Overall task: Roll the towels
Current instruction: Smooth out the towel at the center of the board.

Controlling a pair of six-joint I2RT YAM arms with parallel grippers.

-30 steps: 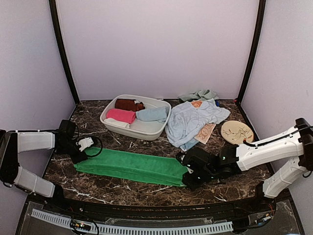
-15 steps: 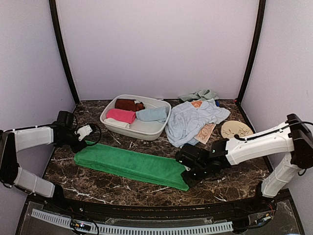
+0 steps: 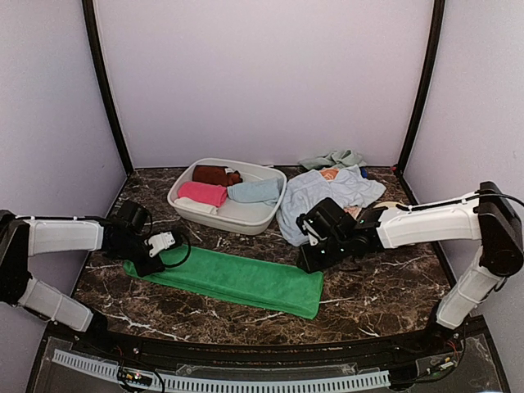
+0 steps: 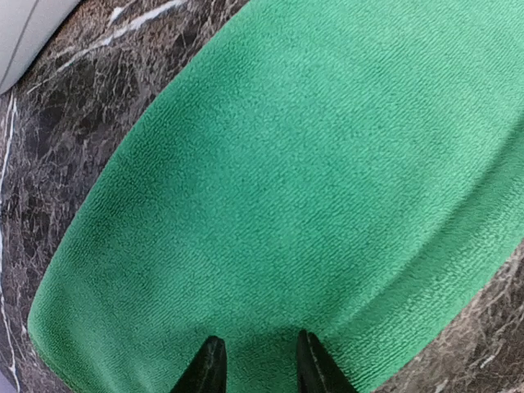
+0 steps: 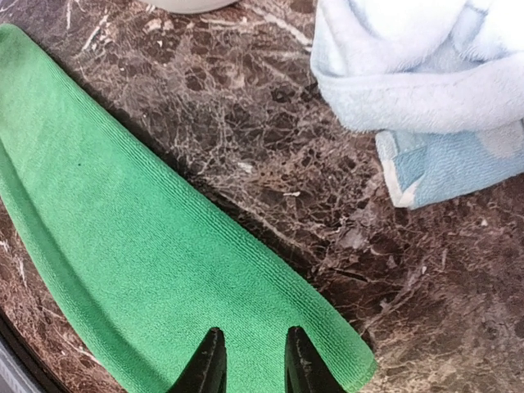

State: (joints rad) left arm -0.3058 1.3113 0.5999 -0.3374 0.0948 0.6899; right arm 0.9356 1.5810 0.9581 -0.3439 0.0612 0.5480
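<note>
On the near half of the dark marble table, the green towel lies flat as a long folded strip, running left to right and slanting a little nearer at its right end. The left gripper hangs low over the strip's left end, its fingers a little apart with smooth cloth showing between them and nothing pinched. The right gripper sits over the right end, its fingers likewise narrowly parted above flat cloth. The right tips are clear of the towel; whether the left tips touch it cannot be told. Just beyond the right gripper, a crumpled pale blue towel lies heaped. To its left, the white oval basin holds a pink roll, a brown roll and a pale blue roll.
</note>
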